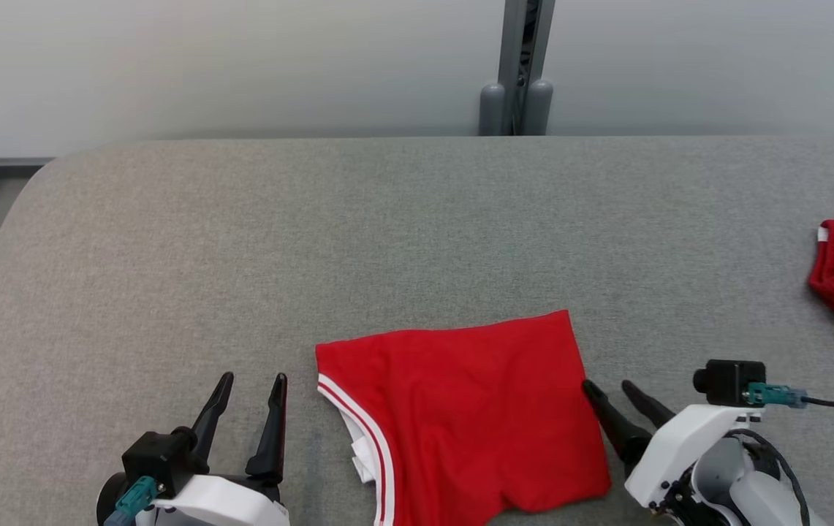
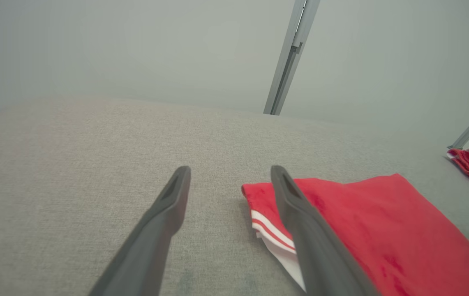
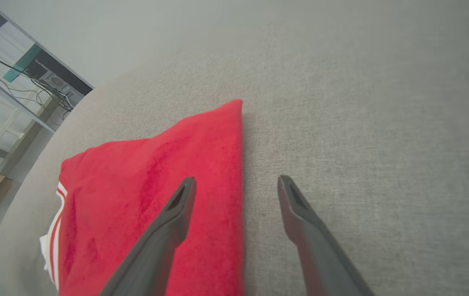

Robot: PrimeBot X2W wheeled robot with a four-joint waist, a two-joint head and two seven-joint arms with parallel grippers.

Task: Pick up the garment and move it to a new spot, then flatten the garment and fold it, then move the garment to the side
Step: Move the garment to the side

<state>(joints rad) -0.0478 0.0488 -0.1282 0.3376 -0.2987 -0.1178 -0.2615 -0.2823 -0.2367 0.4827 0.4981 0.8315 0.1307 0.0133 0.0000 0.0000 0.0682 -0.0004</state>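
Presently noted red garment (image 1: 460, 409) folded flat on grey table (image 1: 417, 219), near front edge. Found left gripper (image 1: 254, 377) beside striped hem, right gripper (image 1: 607, 384) at opposite edge; both spread wide, holding nothing. Judged cloth light, limp, unbreakable; favoured pinching both side edges.

No text, label or number can be read on the garment (image 1: 460, 416) or the table (image 1: 417, 219).
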